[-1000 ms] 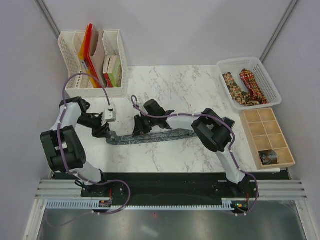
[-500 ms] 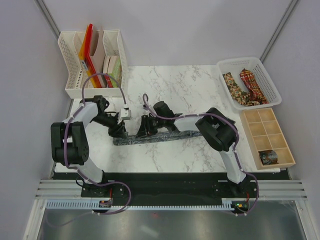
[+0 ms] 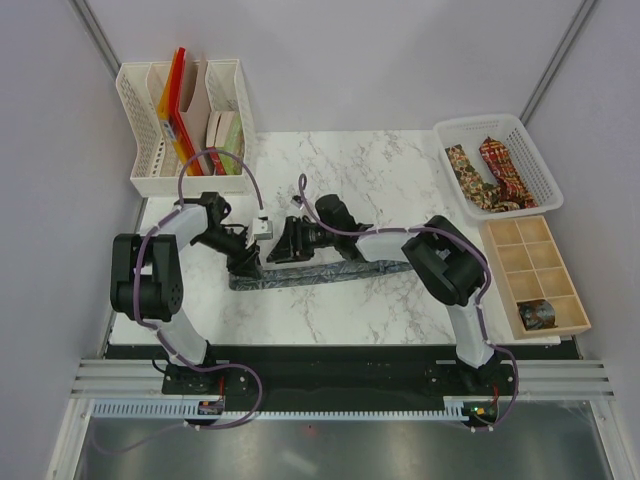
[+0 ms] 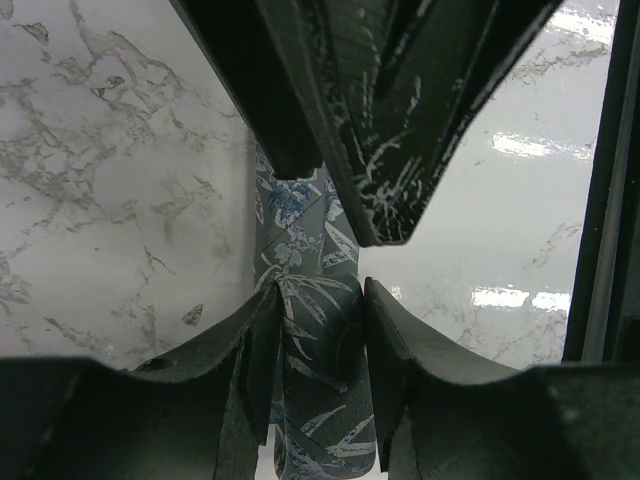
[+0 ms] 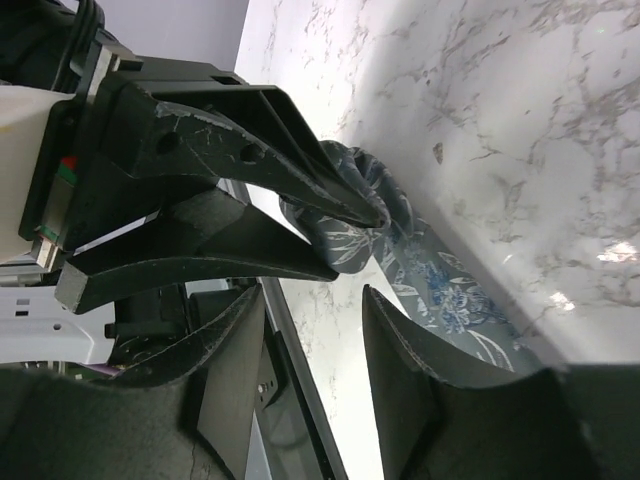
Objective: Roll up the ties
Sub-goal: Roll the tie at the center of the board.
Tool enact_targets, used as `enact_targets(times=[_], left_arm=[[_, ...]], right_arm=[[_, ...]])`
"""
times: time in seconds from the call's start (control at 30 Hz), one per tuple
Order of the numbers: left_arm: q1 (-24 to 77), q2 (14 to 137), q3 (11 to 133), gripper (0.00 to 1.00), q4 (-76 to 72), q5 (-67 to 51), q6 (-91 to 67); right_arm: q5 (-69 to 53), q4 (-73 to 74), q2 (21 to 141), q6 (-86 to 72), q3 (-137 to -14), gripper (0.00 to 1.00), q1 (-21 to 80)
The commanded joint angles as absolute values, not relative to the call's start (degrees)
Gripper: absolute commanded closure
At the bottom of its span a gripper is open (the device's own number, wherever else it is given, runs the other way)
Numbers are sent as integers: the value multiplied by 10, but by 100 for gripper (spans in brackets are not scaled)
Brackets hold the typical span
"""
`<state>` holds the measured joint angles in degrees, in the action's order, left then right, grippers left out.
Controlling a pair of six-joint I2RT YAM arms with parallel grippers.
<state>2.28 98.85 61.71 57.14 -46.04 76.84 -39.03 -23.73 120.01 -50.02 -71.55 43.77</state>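
A dark grey-green tie (image 3: pixel 340 272) with a leaf pattern lies flat across the marble table, its left end rolled into a small coil (image 5: pixel 350 235). My left gripper (image 3: pixel 245 265) is shut on that coil, a finger pressing each side (image 4: pixel 313 290). Just right of it, my right gripper (image 3: pixel 280 248) stands open above the tie, with nothing between its fingers (image 5: pixel 313 300). A brown-gold tie (image 3: pixel 462 170) and a red tie (image 3: pixel 503 165) lie in the white basket (image 3: pixel 540 205) at the back right.
A white file rack (image 3: pixel 150 182) with coloured books and folders stands at the back left. A wooden divided box (image 3: pixel 505 262) at the right edge holds one rolled tie (image 3: pixel 537 314) in a front compartment.
My left gripper has travelled right along the tie with the rolled end. The right gripper has opened, let go of the tie and lifted slightly up.
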Motion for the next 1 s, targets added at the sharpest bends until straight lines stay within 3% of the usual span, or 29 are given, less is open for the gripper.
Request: enact_targets(times=[0.0, 0.4, 0.97], left_arm=[[26, 989, 613, 54, 555, -469, 750], [32, 991, 611, 56, 552, -463, 750], [46, 991, 612, 58, 551, -457, 749]], right_arm=[[-377, -276, 1214, -527, -720, 49, 448], [-357, -305, 1260, -577, -742, 43, 463], [-352, -336, 1298, -615, -759, 46, 481]])
